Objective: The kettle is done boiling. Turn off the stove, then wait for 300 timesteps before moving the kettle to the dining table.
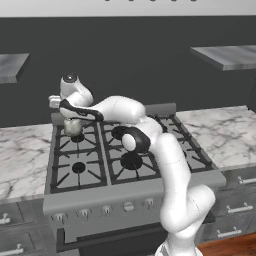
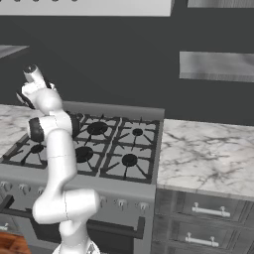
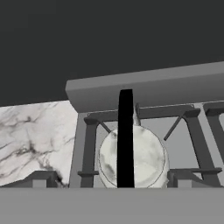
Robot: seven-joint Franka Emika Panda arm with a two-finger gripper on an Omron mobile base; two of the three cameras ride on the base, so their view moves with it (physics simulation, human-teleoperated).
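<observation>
The gripper point(image 1: 70, 116) hangs with its jaws spread as wide as they go, holding nothing and, as far as the views allow, touching nothing; its fingertips point(image 3: 41, 179) show as small grey blocks at the bottom of the hand view, one on each side of the kettle point(image 3: 133, 158). Directly below and between the fingers sits this small squat silver-grey kettle, its thin black upright handle point(image 3: 125, 138) rising edge-on toward the camera in the middle of the gap. Whether the fingers have come level with the handle or hang just above it is hard to judge from the base views, where the hand hides much of the kettle. The kettle rests on the black grate of the far left burner point(image 1: 76, 137) of the stove point(image 1: 150, 192). Beyond the gripper runs the stove's raised grey back rail point(image 3: 148, 87), with a dark wall point(image 1: 135, 60) behind it. To the gripper's left lies a white marble countertop point(image 1: 22, 155) veined in grey. Nearer the robot than the gripper are the other black burners, and along the stove's front edge a row of knobs point(image 1: 106, 210). Well off to the right, past the stove, more marble countertop point(image 2: 208, 154) sits over grey drawers point(image 2: 208, 213).
</observation>
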